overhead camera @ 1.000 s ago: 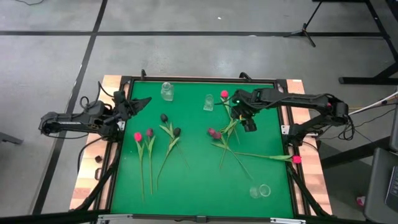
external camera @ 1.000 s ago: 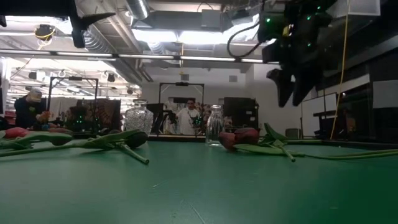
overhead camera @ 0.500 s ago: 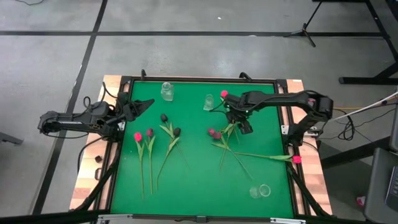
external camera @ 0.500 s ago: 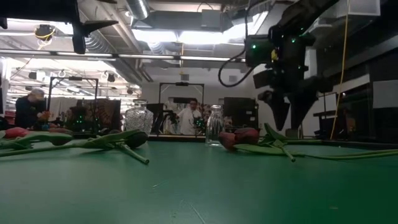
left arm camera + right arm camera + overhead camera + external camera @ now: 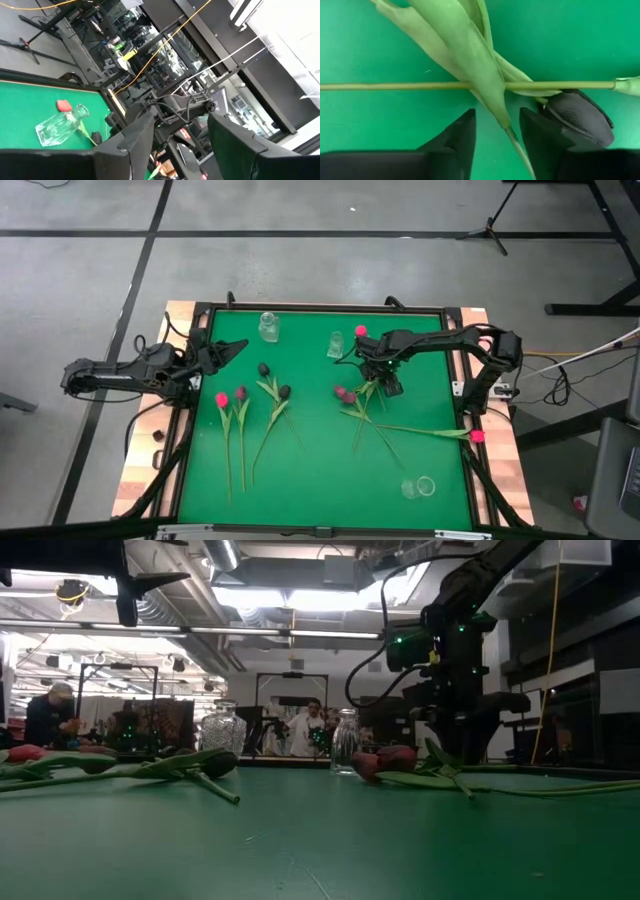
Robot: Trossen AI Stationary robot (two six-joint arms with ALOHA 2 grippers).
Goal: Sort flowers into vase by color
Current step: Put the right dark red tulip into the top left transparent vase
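Observation:
Flowers lie flat on the green table. A left group (image 5: 243, 415) has pink, purple and dark buds. A right cluster (image 5: 362, 405) of crossed stems has dusky buds (image 5: 345, 394). One pink bud (image 5: 361, 332) lies beside a glass vase (image 5: 335, 345), and another (image 5: 478, 436) lies at the right edge. My right gripper (image 5: 497, 145) is closing low over the right cluster, with a leaf and thin stem (image 5: 502, 115) between its fingers. A dark bud (image 5: 580, 117) lies beside one finger. My left gripper (image 5: 228, 347) waits open at the table's left edge.
A second upright vase (image 5: 268, 327) stands near the far edge, and a third glass vase (image 5: 420, 486) stands upright near the right front corner. A raised dark frame (image 5: 320, 308) borders the table. People are in the room beyond the far edge (image 5: 305, 730).
My right gripper has come down from well above the table onto the right flower cluster, shifting slightly toward the table's left. The flowers have kept their places.

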